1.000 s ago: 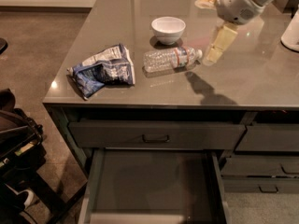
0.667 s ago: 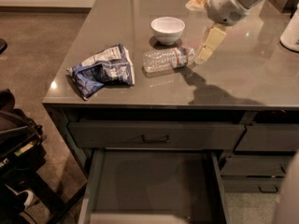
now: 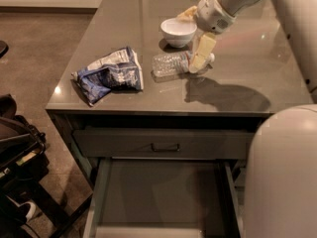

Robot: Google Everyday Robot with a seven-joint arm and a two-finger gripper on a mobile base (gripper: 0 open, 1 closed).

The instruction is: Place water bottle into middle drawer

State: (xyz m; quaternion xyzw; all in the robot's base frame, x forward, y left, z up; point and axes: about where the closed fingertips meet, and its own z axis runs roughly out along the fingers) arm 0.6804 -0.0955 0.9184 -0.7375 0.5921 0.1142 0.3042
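The water bottle (image 3: 171, 64) lay on its side on the surface (image 3: 124, 19), just in front of the white bowl (image 3: 178, 31). Its body was clear and ribbed. Its neck end pointed right and was partly covered by the claw's nearer finger. Nothing was holding the bottle, and it was not in the middle drawer (image 3: 163, 192).

The claw (image 3: 188, 43) hung over the bottle's neck end. It was spread wide and gripping nothing. One cream finger (image 3: 203, 52) slanted down across the neck. The other finger showed over the bowl's far rim. It could not be told whether the nearer finger touched the bottle. The arm (image 3: 292, 14) reached in from the upper right and threw a dark shadow (image 3: 228, 97) on the surface.

A crumpled blue-and-white snack bag (image 3: 111, 73) lay to the left of the bottle, apart from it. The surface was a grey, glossy top.

Below its front edge, the upper drawer front (image 3: 166, 142) with a small bar handle was closed. Under that, the middle drawer stood pulled out, showing a flat dark floor with nothing on it.

The robot's pale body (image 3: 282, 177) filled the lower right. Dark gear (image 3: 15, 152) stood on the brown floor (image 3: 29, 43) at the left.
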